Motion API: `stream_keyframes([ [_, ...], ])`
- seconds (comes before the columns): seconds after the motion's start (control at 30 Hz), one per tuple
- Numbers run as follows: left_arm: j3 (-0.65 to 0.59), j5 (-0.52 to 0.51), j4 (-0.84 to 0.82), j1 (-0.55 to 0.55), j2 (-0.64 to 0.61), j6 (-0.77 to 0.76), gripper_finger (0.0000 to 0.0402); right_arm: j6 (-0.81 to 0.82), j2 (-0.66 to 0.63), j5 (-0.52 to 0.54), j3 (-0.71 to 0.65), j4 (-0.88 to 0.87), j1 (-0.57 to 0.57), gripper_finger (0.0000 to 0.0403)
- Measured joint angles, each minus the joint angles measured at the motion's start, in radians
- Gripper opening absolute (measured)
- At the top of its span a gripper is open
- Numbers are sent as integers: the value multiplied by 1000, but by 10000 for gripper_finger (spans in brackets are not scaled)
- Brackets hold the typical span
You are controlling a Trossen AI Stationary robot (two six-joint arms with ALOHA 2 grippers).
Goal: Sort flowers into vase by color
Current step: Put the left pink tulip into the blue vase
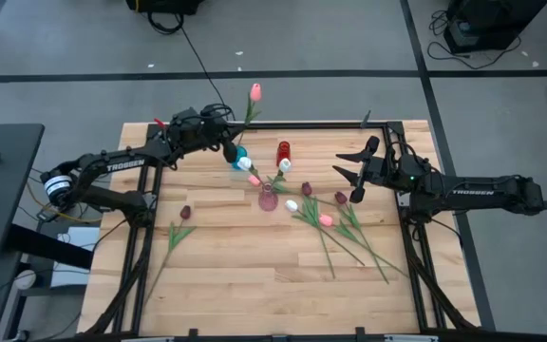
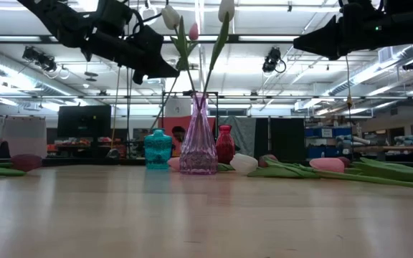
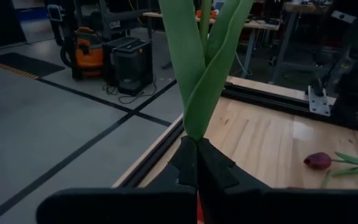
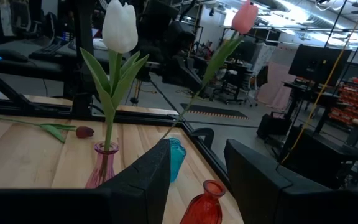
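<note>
My left gripper [image 1: 229,148] is shut on a pink tulip [image 1: 254,92] beside the teal vase [image 1: 239,155] at the table's far side. The tulip also shows in the low view [image 2: 193,31] and the right wrist view [image 4: 246,15]. A clear pink vase [image 1: 268,198] holds two white tulips [image 2: 169,16] upright by their stems. A red vase [image 1: 283,152] stands empty-looking. My right gripper [image 1: 349,174] is open and empty, above the table right of the vases. A maroon tulip [image 1: 185,211] lies on the left, and several tulips [image 1: 326,219] lie on the right. My left gripper pinches the pink tulip's stem just under its leaves [image 3: 196,138] between its two fingers. The tulip stands tilted, leaves and head above the fingers, leaning toward the table's far edge. The stem's lower end is in view below the gripper.
The three vases stand close together at the middle far side. Loose tulips with long stems [image 1: 368,249] spread over the right half of the table. Black frame rails [image 1: 416,247] run along the table's sides. Bare wood lies toward the near edge.
</note>
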Motion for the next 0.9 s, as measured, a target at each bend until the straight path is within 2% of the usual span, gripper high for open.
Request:
stream_keyframes([
  [0.23, 4, 0, 37, 7, -30, 0, 0, 0, 0, 0, 0, -2, 0, 165],
  [0.43, 10, 2, 7, 9, -76, 0, 0, 0, 0, 0, 0, -1, 0, 165],
  [0.7, 0, -15, 20, 8, -82, 23, 0, 11, 0, -1, 0, 2, 2, 165],
  [0.8, -52, -30, 70, 8, -82, 25, 0, 11, 0, -1, 0, 2, 2, 165],
  [0.9, -122, -38, 208, 9, -81, 10, 0, 11, 0, -1, 0, 2, 2, 165],
])
